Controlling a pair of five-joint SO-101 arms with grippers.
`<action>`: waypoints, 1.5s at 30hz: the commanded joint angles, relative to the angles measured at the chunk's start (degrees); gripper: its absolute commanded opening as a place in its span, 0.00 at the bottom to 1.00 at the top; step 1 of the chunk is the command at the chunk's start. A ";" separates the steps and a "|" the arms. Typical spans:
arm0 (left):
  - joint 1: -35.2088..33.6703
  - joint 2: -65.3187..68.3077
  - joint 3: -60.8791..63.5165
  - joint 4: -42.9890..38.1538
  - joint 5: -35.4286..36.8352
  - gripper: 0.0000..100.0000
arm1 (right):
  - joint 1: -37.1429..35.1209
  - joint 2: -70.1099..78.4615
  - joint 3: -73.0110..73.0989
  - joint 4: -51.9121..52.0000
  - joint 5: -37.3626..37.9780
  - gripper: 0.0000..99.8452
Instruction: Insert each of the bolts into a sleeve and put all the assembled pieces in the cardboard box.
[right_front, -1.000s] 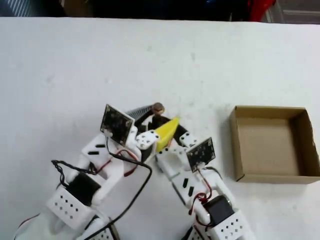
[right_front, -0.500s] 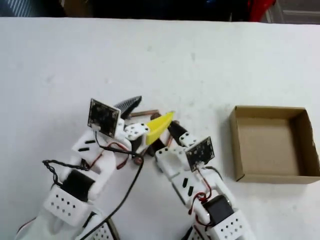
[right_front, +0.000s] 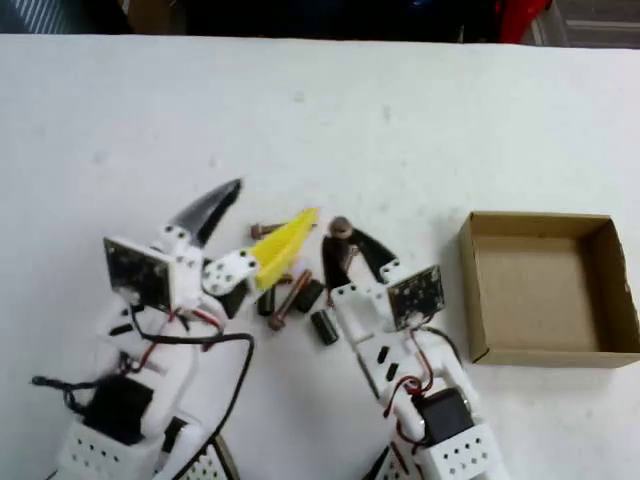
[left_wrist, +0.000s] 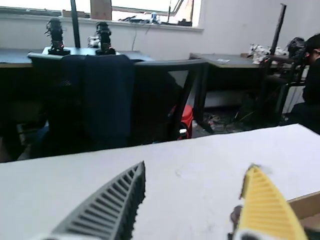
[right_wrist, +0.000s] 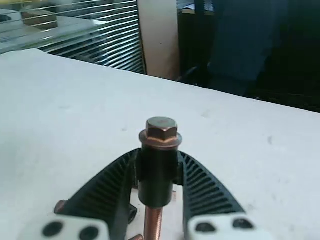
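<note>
My right gripper (right_front: 347, 250) is shut on a black sleeve (right_wrist: 157, 172) with a copper bolt (right_wrist: 160, 131) pushed through it, held upright above the table; the bolt head (right_front: 340, 227) points up. My left gripper (right_front: 277, 200) stands open and empty to the left, its grey finger (left_wrist: 107, 210) and yellow finger (left_wrist: 265, 207) wide apart. Between the arms, loose parts lie on the table: a bolt (right_front: 264, 230), another bolt (right_front: 286, 299) and black sleeves (right_front: 323, 327). The cardboard box (right_front: 474, 290) sits empty at the right.
The white table (right_front: 400, 130) stretches open toward the far side. A black cable (right_front: 235, 370) loops from the left arm. Chairs and desks (left_wrist: 115, 95) stand beyond the table's far edge.
The left gripper has let go, drawn back to the left and opened wide. The right gripper keeps the bolt and sleeve, now standing upright. Loose parts under the arms have come into sight.
</note>
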 joint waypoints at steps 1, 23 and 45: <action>-7.08 -5.58 -3.52 8.62 -0.26 0.16 | 4.00 -0.92 -5.54 6.90 0.00 0.02; -9.54 -9.01 -3.43 32.00 -0.09 0.02 | 26.86 18.77 -48.79 40.84 5.80 0.02; -19.56 -9.01 10.02 28.75 -0.26 0.02 | 50.86 68.62 -52.75 20.44 21.10 0.02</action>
